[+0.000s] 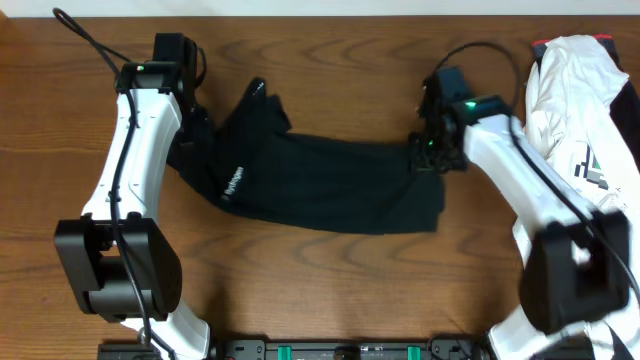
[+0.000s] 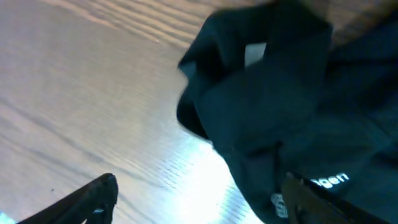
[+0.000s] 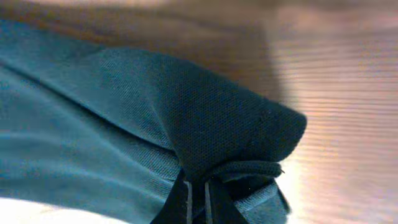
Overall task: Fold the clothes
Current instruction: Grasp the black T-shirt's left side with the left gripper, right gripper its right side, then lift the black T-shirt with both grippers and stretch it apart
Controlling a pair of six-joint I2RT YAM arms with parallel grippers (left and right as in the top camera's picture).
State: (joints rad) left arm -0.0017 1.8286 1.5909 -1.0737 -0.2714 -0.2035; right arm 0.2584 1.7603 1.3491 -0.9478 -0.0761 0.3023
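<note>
Right gripper point(image 3: 198, 200): jaws closed on a pinch of the shirt point(image 1: 330, 180), the hem fabric puckered into a ridge just above the tips, a grip that suits lifting or drawing that end. Left gripper point(image 2: 199, 182): jaws wide, nothing between them, one finger over bare table point(image 1: 330, 40) and the other over the cloth beside the lettering point(image 2: 329, 180) (judged to be lining up for a hold, not yet taken). The shirt lies across the middle of the table as a rumpled band, its bunched end with the tag point(image 2: 255, 55) toward 9 o'clock, under the left arm, and its flatter end toward 3 o'clock, at the right gripper. No fold is made; the cloth first needs spreading. A white garment point(image 1: 570, 90) lies apart at 2 o'clock, not involved.
</note>
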